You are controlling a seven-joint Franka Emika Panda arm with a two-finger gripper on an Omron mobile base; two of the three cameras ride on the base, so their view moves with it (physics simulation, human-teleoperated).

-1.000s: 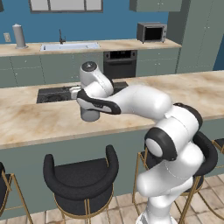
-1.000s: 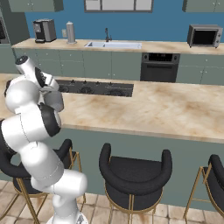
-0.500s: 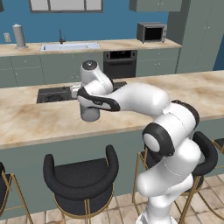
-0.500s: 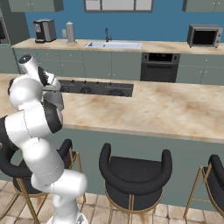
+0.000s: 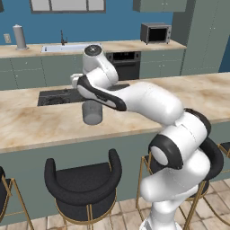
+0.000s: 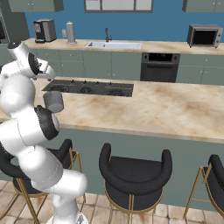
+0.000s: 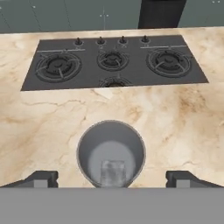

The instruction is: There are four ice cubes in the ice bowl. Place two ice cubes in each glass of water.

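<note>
White arm (image 5: 148, 101), dark joints, glossy-ish.

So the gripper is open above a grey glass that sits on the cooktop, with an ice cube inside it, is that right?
Not quite. The grey glass stands on the marble counter, in front of the cooktop, not on it; the hand view shows this. The gripper is open above it, and an ice cube lies inside.

Glass (image 5: 92, 112) top behind arm; ice cube (image 7: 113, 173) count inside unclear
</note>
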